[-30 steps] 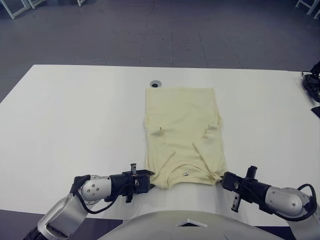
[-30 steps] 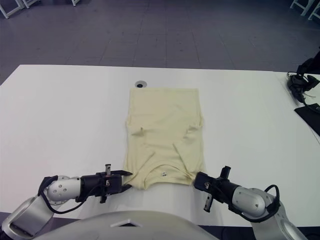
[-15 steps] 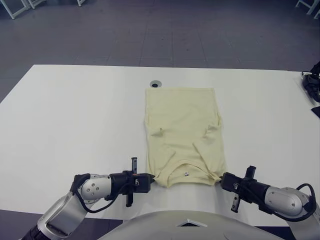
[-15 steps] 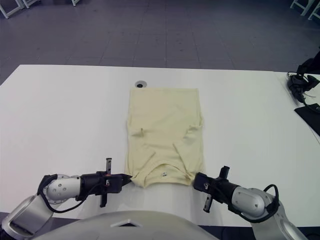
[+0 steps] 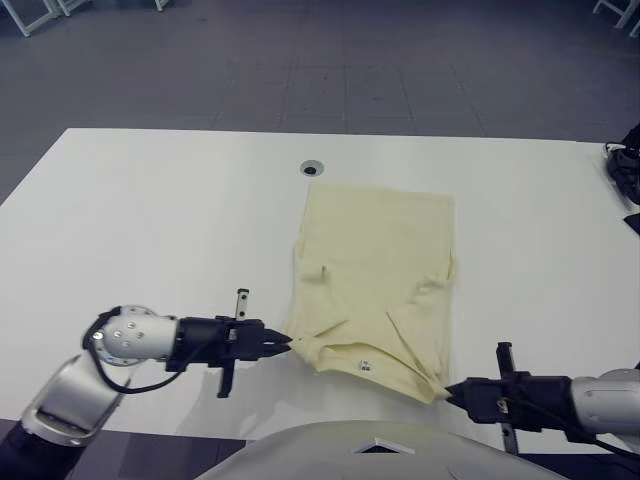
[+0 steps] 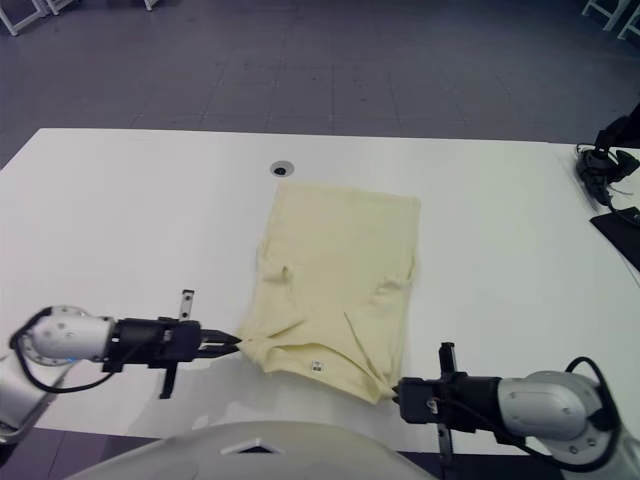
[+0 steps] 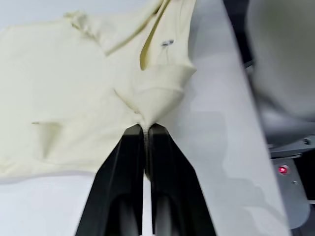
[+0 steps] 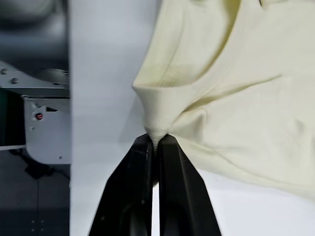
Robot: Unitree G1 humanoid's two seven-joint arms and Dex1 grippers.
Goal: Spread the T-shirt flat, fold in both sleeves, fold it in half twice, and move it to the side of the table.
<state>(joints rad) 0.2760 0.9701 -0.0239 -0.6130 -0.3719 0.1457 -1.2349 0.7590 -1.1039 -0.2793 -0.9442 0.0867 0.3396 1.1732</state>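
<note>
The pale yellow T-shirt lies on the white table with both sleeves folded in, its collar end nearest me and lifted slightly. My left gripper is shut on the near left shoulder corner; the pinched cloth bunches at its fingertips in the left wrist view. My right gripper is shut on the near right shoulder corner. The shirt hangs skewed, its far hem angled to the right.
A round grommet hole sits in the table just beyond the shirt's far hem. Dark cables and gear lie at the right edge of the table. White table surface stretches out on both sides of the shirt.
Both grippers have pulled the collar end up and apart: the left one moved left and away from me, the right one nearer and right. The shirt slid right and now lies skewed.
</note>
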